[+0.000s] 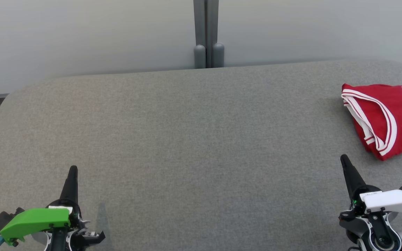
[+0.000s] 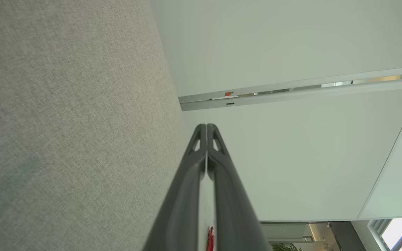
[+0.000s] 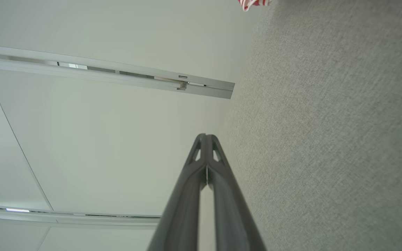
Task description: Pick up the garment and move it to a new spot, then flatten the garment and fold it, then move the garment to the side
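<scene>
While both arms sit low at the near edge of the grey fabric bench, the left hand has its two long dark fingers pressed together into a single point, holding nothing; the left wrist view shows the tips meeting, with only a thin slit lower down. The right hand is likewise closed and empty, its fingers joined at the tips in the right wrist view. The hands do not touch the bench but hang over it.

The red garment, a jersey with white-striped trim and dark lettering edged in white, lies folded into a compact bundle on the bench ahead of the right hand and a little to its outer side, near the fingertips but apart from them. Its nearest corner points back toward that hand. From the left hand it is well apart, far across the bench on the other hand's side. Part of it runs past the edge of the head view. In the right wrist view a small corner of the garment shows at the top edge, beyond the fingertips.

A green cover sits behind the left hand on its wrist, a white cover behind the right one. Beyond both hands, past the bench's far edge, stands a pale wall panel split by a grey post
</scene>
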Robot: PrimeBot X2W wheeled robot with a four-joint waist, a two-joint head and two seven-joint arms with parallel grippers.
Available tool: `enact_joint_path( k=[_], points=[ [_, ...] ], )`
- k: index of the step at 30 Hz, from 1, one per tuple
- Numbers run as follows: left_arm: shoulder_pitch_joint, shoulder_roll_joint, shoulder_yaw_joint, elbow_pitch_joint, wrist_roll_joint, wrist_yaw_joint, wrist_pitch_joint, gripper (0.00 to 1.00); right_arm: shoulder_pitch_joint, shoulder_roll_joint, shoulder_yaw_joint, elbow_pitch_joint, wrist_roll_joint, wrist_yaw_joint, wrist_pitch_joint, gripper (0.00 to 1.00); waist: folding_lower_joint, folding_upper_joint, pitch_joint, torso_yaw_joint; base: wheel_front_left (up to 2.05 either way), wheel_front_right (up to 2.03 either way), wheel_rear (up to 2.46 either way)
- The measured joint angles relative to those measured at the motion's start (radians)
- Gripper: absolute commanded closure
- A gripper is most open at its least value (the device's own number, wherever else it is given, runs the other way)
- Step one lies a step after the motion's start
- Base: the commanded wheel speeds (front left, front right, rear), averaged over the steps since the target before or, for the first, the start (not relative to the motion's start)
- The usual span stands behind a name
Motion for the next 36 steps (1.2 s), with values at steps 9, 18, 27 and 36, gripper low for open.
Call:
enact_joint_path(
  k=[9, 18, 27, 36],
  points=[
    [-0.011, 0.001, 0.009, -0.003, -0.057, 0.0, 0.019, 1.0, -0.001, -0.001, -0.003, -0.002, 0.065, 0.0, 0.016, 1.0, 0.0, 0.0, -0.003, 0.0, 0.0, 0.0, 0.0],
    [-0.016, 0.001, 0.016, -0.005, -0.108, 0.001, 0.033, 1.0, -0.002, -0.001, -0.007, -0.005, 0.127, 0.0, 0.033, 1.0, 0.0, 0.0, -0.006, -0.001, 0.0, 0.0, 0.0],
    [-0.022, 0.001, 0.02, -0.007, -0.132, 0.001, 0.041, 1.0, -0.005, -0.001, -0.009, -0.006, 0.156, 0.0, 0.039, 1.0, 0.0, 0.0, -0.007, -0.001, 0.0, 0.0, 0.0],
    [-0.022, 0.001, 0.02, -0.007, -0.132, 0.001, 0.041, 1.0, -0.005, -0.001, -0.009, -0.006, 0.156, 0.0, 0.039, 1.0, 0.0, 0.0, -0.007, -0.001, 0.0, 0.0, 0.0]
  ],
)
